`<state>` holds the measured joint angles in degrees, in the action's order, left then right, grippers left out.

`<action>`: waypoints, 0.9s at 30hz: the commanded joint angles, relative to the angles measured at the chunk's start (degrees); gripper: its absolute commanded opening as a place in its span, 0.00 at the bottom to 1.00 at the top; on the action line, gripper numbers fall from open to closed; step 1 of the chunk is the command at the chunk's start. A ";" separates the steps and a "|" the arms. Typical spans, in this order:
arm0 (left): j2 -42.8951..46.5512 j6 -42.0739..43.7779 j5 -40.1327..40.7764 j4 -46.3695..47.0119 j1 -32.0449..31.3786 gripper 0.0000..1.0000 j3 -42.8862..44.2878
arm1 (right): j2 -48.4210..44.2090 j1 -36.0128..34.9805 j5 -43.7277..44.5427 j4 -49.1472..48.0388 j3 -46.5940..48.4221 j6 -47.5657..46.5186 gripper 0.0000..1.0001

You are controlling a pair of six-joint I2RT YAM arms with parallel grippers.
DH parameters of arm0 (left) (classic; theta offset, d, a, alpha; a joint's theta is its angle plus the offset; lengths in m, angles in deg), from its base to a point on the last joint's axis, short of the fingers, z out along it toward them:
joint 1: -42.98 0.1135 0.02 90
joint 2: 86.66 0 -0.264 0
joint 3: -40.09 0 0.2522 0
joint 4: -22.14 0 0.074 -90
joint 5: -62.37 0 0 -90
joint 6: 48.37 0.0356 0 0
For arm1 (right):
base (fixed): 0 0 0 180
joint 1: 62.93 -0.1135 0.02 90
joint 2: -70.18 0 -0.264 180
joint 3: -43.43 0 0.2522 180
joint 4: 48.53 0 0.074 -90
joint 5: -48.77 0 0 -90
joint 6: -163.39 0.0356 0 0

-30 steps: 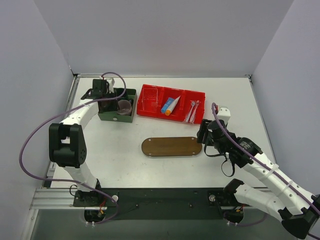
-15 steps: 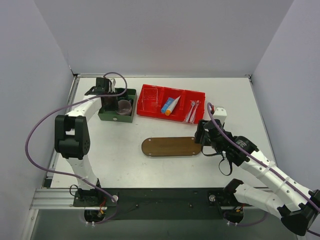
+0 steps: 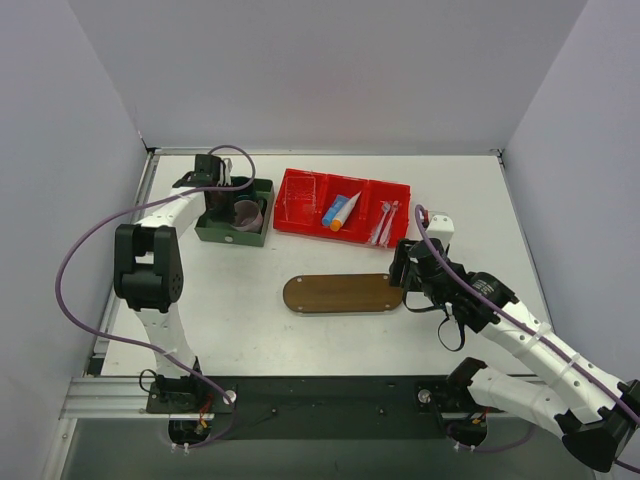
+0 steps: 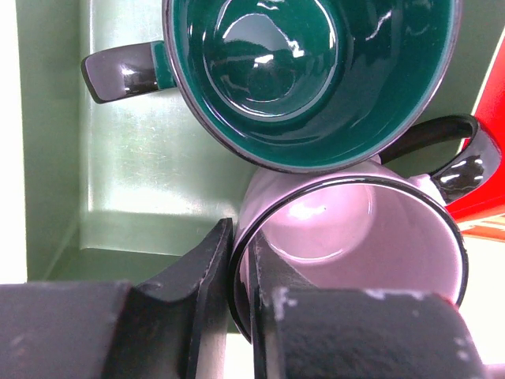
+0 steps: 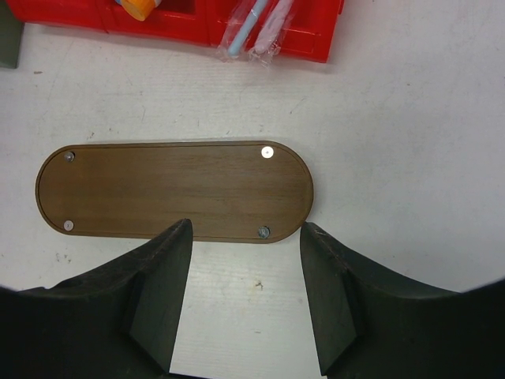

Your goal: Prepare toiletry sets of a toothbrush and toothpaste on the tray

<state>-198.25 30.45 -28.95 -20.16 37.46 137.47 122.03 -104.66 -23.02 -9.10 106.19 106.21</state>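
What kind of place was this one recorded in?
Probably a lab robot cell: white table boxed in by plain grey walls, left arm and right arm bolted at its near edge.

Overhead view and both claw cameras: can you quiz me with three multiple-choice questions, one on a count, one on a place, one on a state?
1. How many small metal studs show on the flat oval dark brown wooden tray? A two; B four; C six.
2. Where is the translucent pink mug? A in the green square box; B on the tray; C in a red bin.
3. What is the left claw doing? A hanging wide open over the tray; B gripping a toothbrush; C pinching the pink mug's rim.

Answers:
1 B, two studs sit near each end.
2 A, it stands beside the dark green mug inside the box.
3 C, one finger is inside the rim and one outside.
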 commanded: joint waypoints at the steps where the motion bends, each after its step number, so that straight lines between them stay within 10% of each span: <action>1: 2.60 0.46 -0.79 -1.79 0.16 0.00 2.52 | -0.18 -0.80 1.56 -0.45 1.46 0.75 0.52; 21: 21.93 0.72 -2.54 1.73 -0.54 0.00 -4.16 | -4.92 -1.51 5.77 5.00 4.35 0.49 0.52; 27: 29.58 4.14 0.88 0.76 -14.04 0.00 -6.01 | -6.59 -1.59 7.79 12.19 7.87 0.67 0.52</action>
<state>-174.77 32.24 -27.59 -22.04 33.43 131.13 116.44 -105.78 -18.89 -3.44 109.68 106.43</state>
